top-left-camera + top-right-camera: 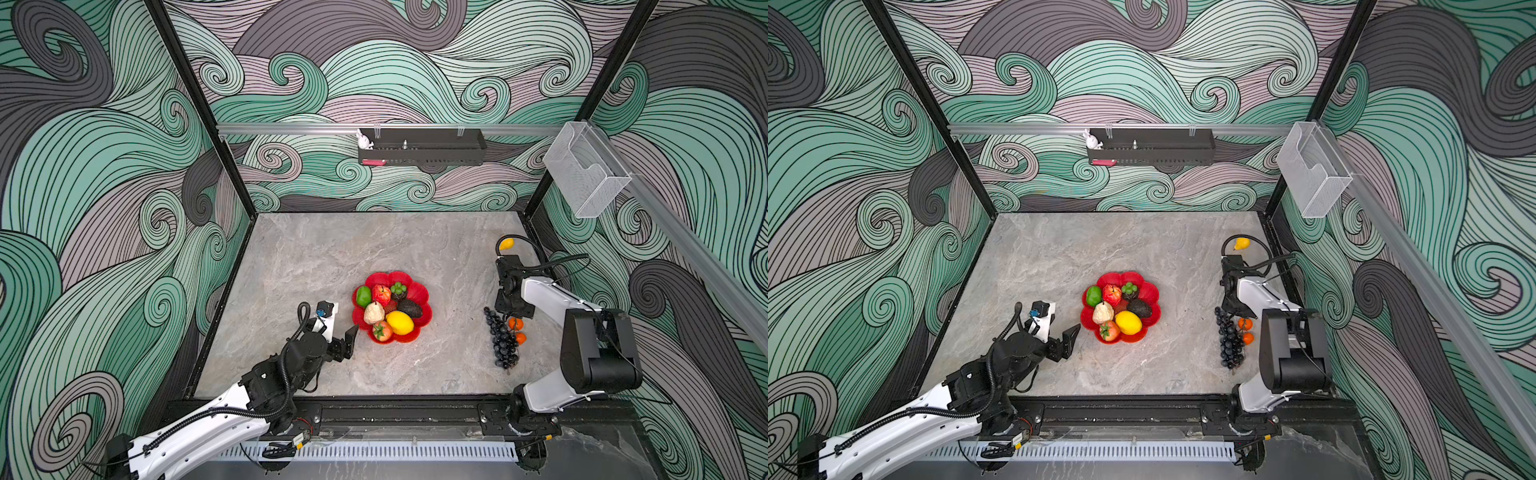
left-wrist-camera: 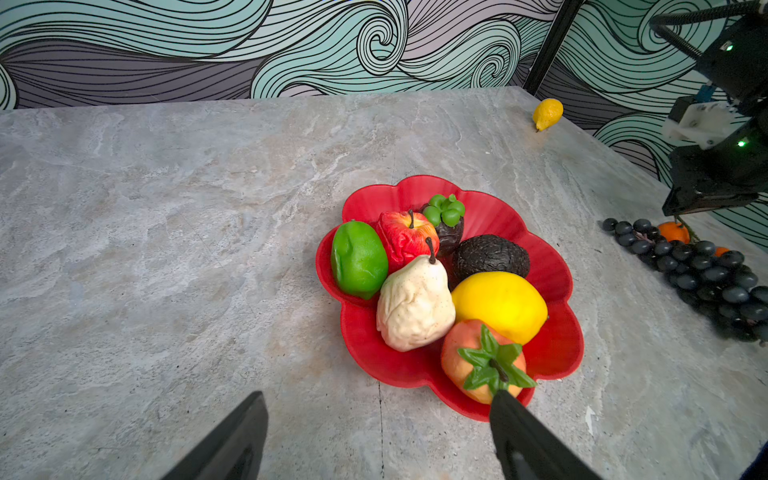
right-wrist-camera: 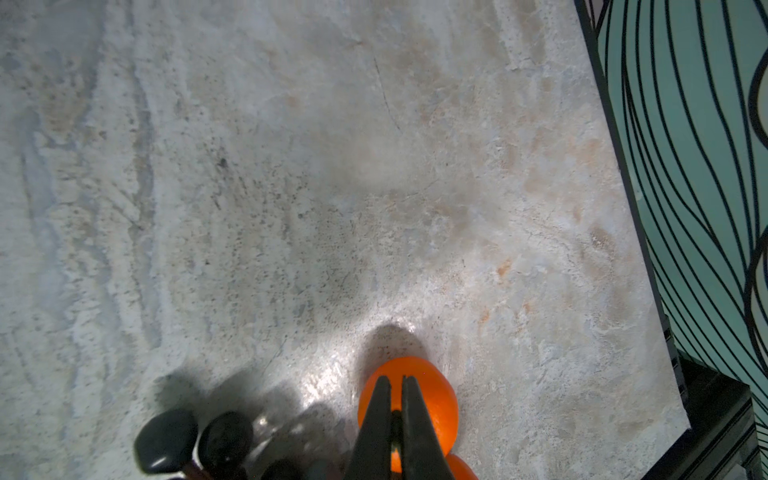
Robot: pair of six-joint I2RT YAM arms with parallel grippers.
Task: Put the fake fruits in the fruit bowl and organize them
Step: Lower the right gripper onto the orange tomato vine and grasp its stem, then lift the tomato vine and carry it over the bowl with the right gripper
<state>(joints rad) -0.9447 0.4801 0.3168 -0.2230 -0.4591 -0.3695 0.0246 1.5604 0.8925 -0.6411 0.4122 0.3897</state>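
Grape bunch (image 3: 166,440) and second orange (image 3: 461,468) mostly beyond the right wrist view's edge; right claw (image 3: 397,380) contents hidden

1 bowl (image 1: 419,291), 2 oranges (image 1: 515,323), 2 lemons (image 1: 400,322)

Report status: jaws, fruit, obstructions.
Left jaws open, empty, beside bowl. Right jaws shut over orange, grip unclear. Grapes, small lemon outside bowl. Nothing in the way.

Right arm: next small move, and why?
Probably a short lift straight up: the right gripper is shut over a tiny orange beside the grape bunch, maybe on its stem, and both lie outside the fruit bowl.
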